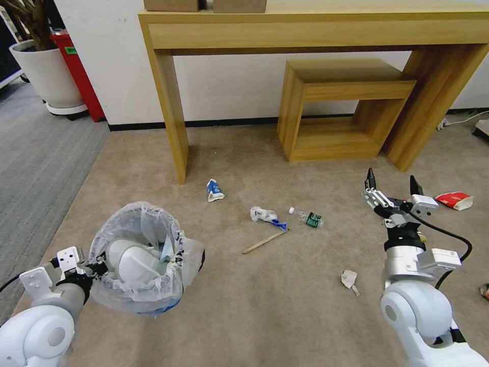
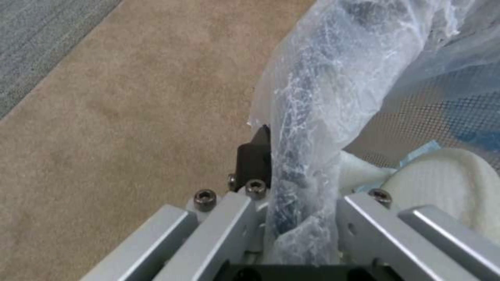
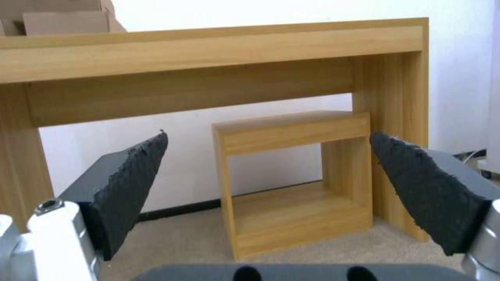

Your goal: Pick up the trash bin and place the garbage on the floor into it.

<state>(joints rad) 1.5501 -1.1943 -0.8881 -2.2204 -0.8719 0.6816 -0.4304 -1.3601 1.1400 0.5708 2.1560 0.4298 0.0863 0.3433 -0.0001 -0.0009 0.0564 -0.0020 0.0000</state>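
So the left hand [image 1: 84, 267] is clamped on the rim of the trash bin [image 1: 140, 255], pinching the plastic liner, and the bin looks like it's off the floor, though I can't be fully sure from this angle. There's already some white stuff inside it.

The right hand [image 1: 393, 189] is wide open, holding nothing, hovering above the beige carpet [image 1: 285, 306]. So pickup looks done; now it's collecting. Nearest bits to that hand: a crumpled paper [image 1: 349, 279] below it and a red wrapper [image 1: 455, 200] just off to its outer side. The bottle [image 1: 308, 218] and wooden stick [image 1: 264, 242] lie between the two hands. Next move needs a drop down onto one piece.

A wooden bench [image 1: 316, 30] stands by the white wall ahead.
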